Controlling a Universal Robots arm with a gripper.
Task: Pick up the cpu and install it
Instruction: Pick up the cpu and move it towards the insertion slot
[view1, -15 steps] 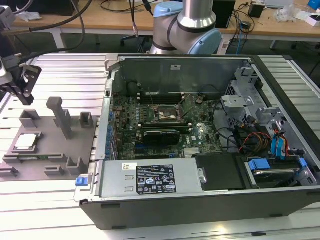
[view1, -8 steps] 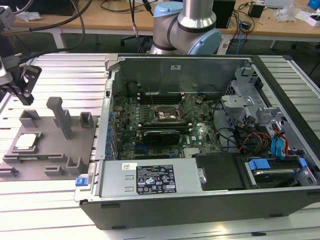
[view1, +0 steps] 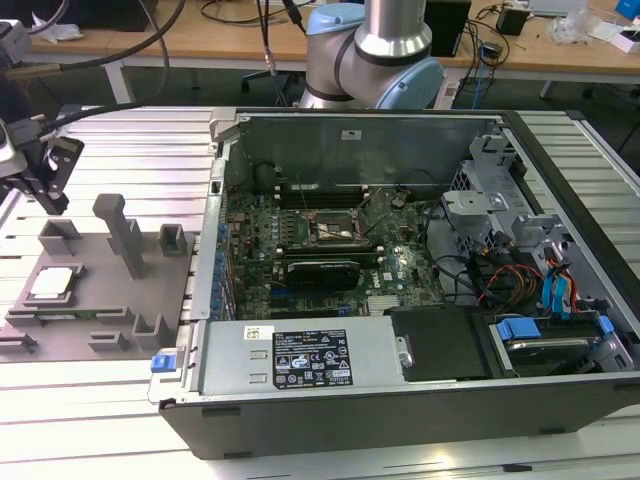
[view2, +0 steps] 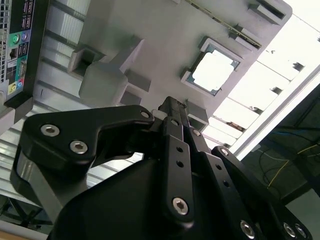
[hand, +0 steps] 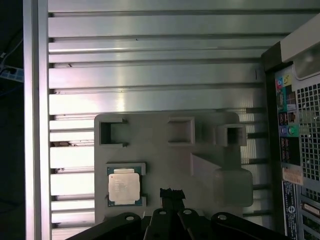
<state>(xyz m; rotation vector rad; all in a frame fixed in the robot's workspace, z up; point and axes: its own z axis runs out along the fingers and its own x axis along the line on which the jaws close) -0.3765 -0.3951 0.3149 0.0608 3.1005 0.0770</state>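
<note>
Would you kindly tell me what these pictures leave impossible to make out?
The cpu's underside: hidden in both wrist views, since it lies flat in the fixture plate.
The motherboard socket: too small in the exterior view to tell whether it is empty.
The fixture plate's edge beneath the gripper: covered by it in the first wrist view.

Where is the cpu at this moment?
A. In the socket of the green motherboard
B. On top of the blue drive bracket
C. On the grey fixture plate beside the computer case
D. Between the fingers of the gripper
C: the cpu lies flat in its holder on the grey fixture plate, to the exterior view's left of the computer case, and the gripper is beside it, not touching it.
</note>
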